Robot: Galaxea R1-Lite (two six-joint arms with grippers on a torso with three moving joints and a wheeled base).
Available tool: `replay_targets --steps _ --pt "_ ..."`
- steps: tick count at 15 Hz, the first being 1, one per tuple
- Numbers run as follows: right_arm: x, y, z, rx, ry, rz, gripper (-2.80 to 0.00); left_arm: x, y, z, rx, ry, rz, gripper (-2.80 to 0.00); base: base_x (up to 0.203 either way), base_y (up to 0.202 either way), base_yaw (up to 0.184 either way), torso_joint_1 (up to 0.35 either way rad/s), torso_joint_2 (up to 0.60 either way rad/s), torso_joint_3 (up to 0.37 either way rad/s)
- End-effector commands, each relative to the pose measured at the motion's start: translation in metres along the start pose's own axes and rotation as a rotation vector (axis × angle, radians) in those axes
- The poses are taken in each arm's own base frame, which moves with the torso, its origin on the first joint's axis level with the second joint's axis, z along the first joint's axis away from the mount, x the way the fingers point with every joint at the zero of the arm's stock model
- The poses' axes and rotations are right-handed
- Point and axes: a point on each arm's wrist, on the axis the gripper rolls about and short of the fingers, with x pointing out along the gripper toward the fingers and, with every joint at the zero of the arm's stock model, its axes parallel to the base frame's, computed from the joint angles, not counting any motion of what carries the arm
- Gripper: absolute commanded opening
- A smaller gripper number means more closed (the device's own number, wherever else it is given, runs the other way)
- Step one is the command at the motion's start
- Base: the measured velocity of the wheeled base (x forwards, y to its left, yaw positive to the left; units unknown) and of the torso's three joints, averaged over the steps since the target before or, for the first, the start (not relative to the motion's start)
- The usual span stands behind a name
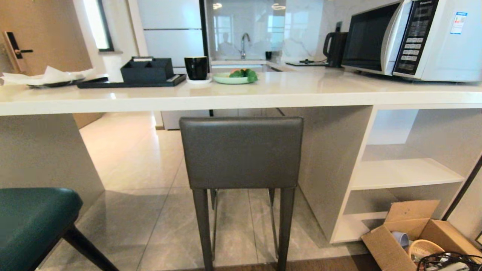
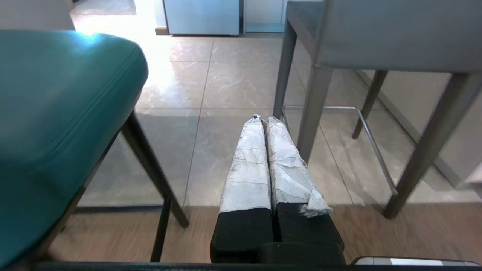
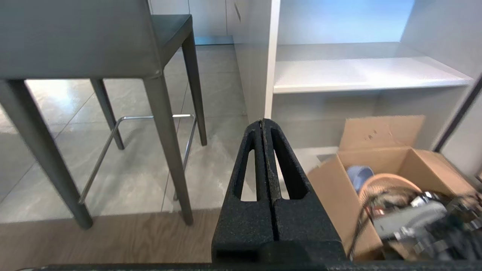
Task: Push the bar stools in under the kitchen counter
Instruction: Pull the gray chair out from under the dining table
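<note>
Facing the long off-white stone-look kitchen counter (image 1: 241, 96), the head view shows the dark grey square-backed bar stool (image 1: 241, 152) standing before its open underside and the teal padded stool (image 1: 32, 222) lower left. Left wrist: the tape-wrapped left gripper (image 2: 263, 121) is pressed together, empty. Right wrist: the black right gripper (image 3: 262, 122) is likewise closed, beside a cardboard box (image 3: 380, 169).

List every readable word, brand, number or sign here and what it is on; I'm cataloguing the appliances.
"Panasonic": small brand lettering at the top of the dark control panel of the white microwave oven, only just legible.
White keypad buttons on that panel: too small to read.
Blue-and-white sticker on the microwave's side: too blurred to read.
Nothing else in view carries readable text.
</note>
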Motion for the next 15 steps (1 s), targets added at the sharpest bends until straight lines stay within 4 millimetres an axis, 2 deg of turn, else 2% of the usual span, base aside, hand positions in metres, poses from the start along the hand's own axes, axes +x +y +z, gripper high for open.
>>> replay_targets --steps 1,6,15 --pt "0.0001 0.0000 0.0000 0.000 0.001 0.001 -2.80 0.0000 0.0000 0.0000 -0.001 0.000 0.001 -2.80 0.193 0.000 -0.001 -0.002 0.00 0.002" --pt "0.0001 0.0000 0.0000 -0.002 0.001 0.001 -2.80 0.0000 0.0000 0.0000 -0.001 0.000 0.001 -2.80 0.184 0.000 0.002 0.004 0.00 0.004" --pt "0.0001 0.0001 0.0002 -0.004 -0.001 0.004 -2.80 0.0000 0.0000 0.0000 -0.001 0.000 0.001 -2.80 0.006 0.000 0.000 0.001 0.00 0.000"
